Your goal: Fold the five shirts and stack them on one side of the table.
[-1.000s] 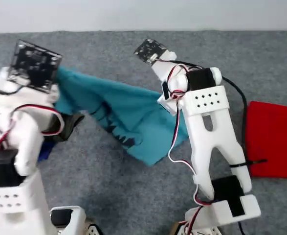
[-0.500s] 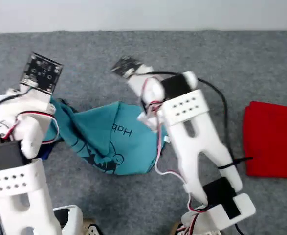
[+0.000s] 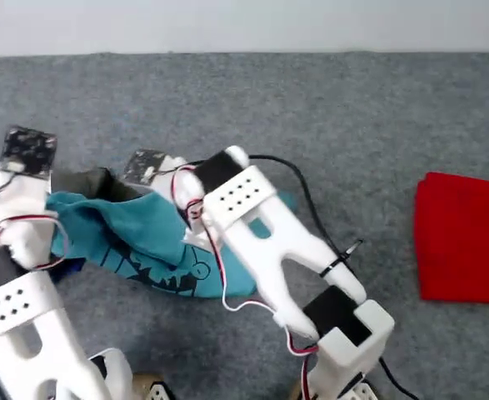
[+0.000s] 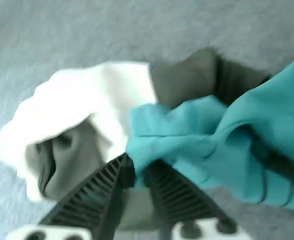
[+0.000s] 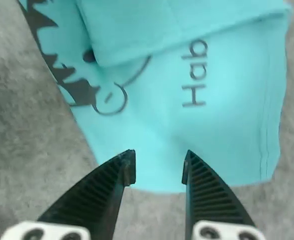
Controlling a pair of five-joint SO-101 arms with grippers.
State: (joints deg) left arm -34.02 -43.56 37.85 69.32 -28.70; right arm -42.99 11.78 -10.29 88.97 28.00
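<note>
Two grippers at the teal shirt (image 3: 136,233), bunched up on the table's left. The left gripper (image 4: 136,174) pinches a fold; the right gripper (image 5: 158,170) hangs parted over its dark lettering (image 5: 194,75). A red shirt (image 3: 465,237) sits folded far right.

Bunched shirt (image 3: 136,237) is lying left of centre on the counter (image 3: 369,108), its left end resting against a shirt pile (image 4: 86,95). Folded shirt (image 3: 465,237) is sitting well apart at the right edge. Left pincer (image 4: 136,172) is clamping the bunched shirt beside the pile. Right pincer (image 5: 157,167) is hanging over one edge of it, jaws apart.
</note>
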